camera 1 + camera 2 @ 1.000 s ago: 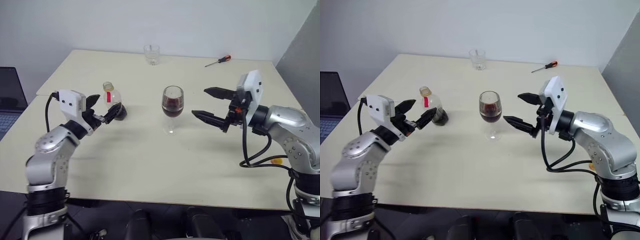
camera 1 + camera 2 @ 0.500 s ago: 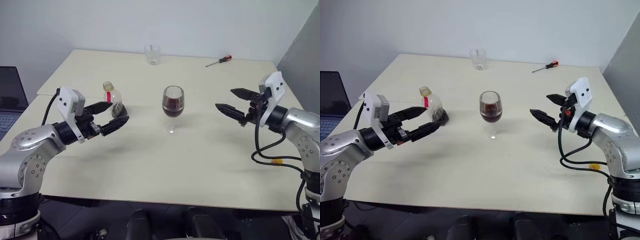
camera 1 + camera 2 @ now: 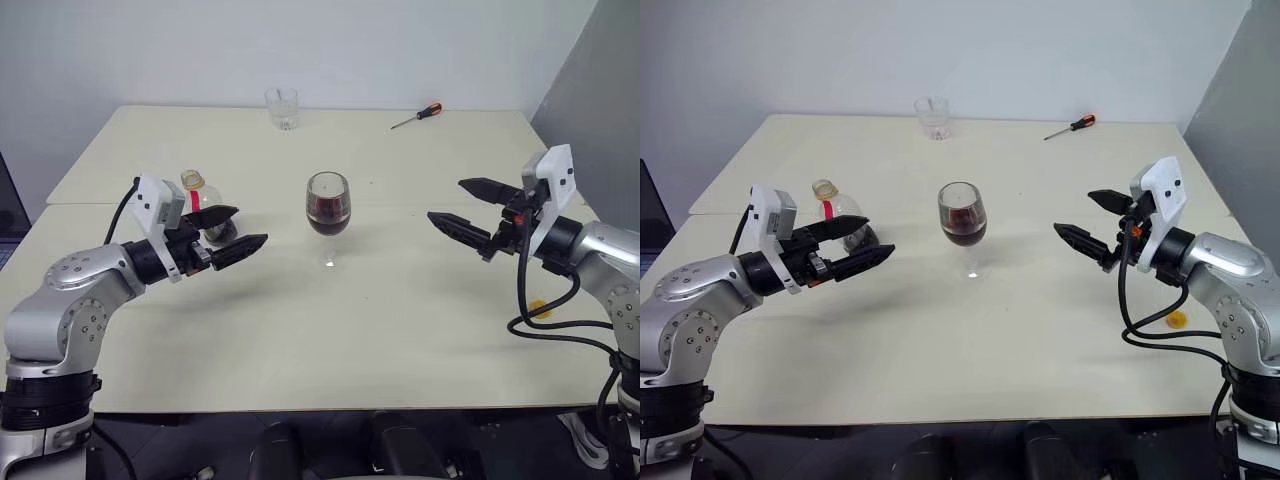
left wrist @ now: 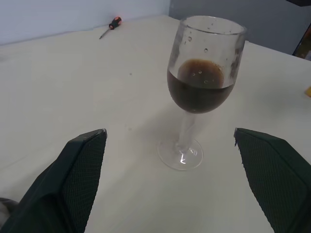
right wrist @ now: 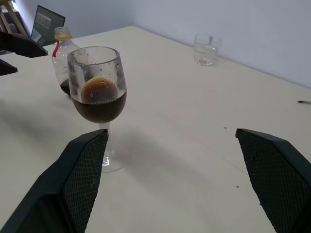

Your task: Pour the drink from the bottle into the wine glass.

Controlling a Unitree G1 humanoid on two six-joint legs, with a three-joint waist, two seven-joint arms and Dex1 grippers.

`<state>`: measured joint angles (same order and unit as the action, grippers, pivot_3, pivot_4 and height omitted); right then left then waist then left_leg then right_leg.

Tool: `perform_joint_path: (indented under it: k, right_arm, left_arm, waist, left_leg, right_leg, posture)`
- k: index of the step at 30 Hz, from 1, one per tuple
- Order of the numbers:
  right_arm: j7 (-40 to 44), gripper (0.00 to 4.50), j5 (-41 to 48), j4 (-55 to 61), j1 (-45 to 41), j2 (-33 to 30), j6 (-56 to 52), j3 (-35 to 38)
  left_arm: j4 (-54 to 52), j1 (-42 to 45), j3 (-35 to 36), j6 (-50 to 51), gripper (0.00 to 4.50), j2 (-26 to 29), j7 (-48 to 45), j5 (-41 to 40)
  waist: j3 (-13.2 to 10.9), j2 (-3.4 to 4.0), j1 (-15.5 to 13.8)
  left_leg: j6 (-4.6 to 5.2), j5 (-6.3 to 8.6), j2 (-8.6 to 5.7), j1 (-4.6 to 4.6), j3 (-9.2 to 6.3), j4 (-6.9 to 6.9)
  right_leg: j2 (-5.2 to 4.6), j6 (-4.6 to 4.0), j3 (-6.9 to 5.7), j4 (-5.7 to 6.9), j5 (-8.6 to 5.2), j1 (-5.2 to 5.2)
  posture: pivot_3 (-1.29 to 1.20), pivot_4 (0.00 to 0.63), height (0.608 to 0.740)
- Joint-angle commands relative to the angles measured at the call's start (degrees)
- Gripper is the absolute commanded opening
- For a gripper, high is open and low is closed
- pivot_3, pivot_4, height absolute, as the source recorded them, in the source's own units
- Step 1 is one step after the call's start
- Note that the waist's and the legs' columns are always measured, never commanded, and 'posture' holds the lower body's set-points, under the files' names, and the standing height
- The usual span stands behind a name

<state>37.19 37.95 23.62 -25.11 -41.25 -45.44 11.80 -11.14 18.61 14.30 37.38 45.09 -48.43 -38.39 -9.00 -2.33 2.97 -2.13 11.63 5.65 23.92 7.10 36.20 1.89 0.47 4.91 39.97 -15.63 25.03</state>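
A short clear tumbler (image 3: 282, 107) stands at the far edge of the pale table (image 3: 380, 320). A red-handled screwdriver (image 3: 416, 116) lies far right. A small yellow cap (image 3: 1177, 320) rests near the right edge.

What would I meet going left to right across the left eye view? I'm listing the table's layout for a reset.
Left gripper → tumbler → wine glass → screwdriver → right gripper → small orange thing.
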Motion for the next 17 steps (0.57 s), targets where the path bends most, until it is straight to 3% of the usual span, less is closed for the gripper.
perform_joint_path:
  k: [1,17]
  right_arm:
    - [-0.3,4.5,1.3,2.0,0.0,-0.6,0.2,2.1]
    - [1.4,4.5,-0.3,-1.5,-2.5,-0.1,3.1,-0.5]
  left_arm:
    - [-1.0,0.8,0.6,-0.9,4.45,0.2,-0.7,-0.1]
    - [0.0,3.1,-0.6,-1.4,4.45,1.9,-2.3,2.1]
  waist:
    - [0.0,0.0,0.0]
    - [0.0,-0.01,0.1]
  left_leg:
    - [0.0,0.0,0.0,0.0,-0.01,0.0]
    - [0.01,-0.01,-0.01,0.04,-0.31,0.02]
  right_leg:
    - [0.0,0.0,-0.01,0.0,0.0,-0.01]
    - [-0.01,-0.02,-0.56,-0.01,-0.02,-0.13]
  posture:
    - [0.0,0.15,0.74]
    - [0.0,0.15,0.74]
